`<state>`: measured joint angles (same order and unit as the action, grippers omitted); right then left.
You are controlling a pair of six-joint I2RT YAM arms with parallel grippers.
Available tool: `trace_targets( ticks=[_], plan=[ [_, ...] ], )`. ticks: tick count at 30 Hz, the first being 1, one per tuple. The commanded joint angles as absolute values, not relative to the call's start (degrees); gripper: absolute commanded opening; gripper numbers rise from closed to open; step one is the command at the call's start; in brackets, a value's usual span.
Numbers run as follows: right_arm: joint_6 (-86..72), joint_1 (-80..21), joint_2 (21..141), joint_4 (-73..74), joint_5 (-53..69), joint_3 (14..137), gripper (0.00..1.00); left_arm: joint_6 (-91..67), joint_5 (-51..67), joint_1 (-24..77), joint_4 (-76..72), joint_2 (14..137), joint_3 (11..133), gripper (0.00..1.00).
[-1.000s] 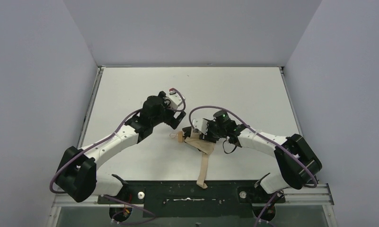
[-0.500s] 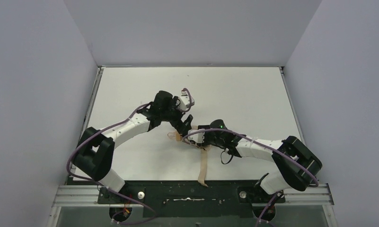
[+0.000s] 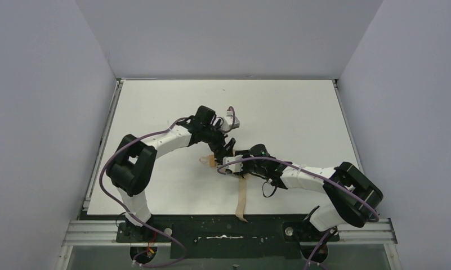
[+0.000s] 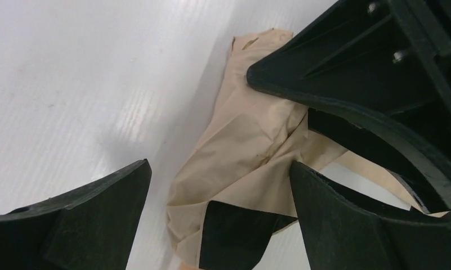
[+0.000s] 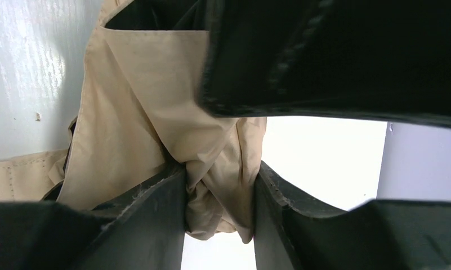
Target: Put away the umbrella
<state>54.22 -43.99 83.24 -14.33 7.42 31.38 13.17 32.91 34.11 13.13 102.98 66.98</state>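
- Since a second ago, our left pincer has swung in over the umbrella, which lies near the middle of the tabletop. Its jaws stand apart, straddling the fabric.
- The strap trails toward 6 o'clock.
- Our right pincer is clamped on bunched fabric.
- We should close the left low and gather the loose folds.
- At 12 o'clock, white surface runs to grey walls.

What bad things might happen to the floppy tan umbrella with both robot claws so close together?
1. The right gripper pinches only a fold of the umbrella cloth, so it might slip out or stretch if pulled.
2. The open left gripper sits right beside the right one; they may bump.
3. The strap trails loose toward the near edge of the table and could snag.
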Motion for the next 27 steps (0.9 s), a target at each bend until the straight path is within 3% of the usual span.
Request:
trace_targets(
  ticks=[1, 15, 19, 23, 27],
  plan=[
    [55.5, -44.2, 84.6, -8.6, 4.5, 29.5, 0.09, 16.5, 41.2, 34.4, 19.9, 107.1, 70.8, 0.9],
    [53.1, -44.4, 84.7, -12.7, 4.2, 29.0, 0.09, 20.2, 39.4, 37.0, 25.9, 115.4, 75.1, 0.52],
    [52.0, -44.4, 84.8, -14.4, 3.5, 28.9, 0.1, 22.0, 36.7, 37.7, 27.8, 115.8, 75.6, 0.29],
    [51.0, -44.4, 83.2, -14.6, 3.4, 29.1, 0.21, 22.4, 33.3, 38.4, 29.2, 116.5, 76.7, 0.09],
    [47.5, -44.5, 77.7, -12.9, 2.8, 29.5, 0.4, 22.4, 31.1, 38.7, 29.9, 117.0, 77.2, 0.0]
  ],
)
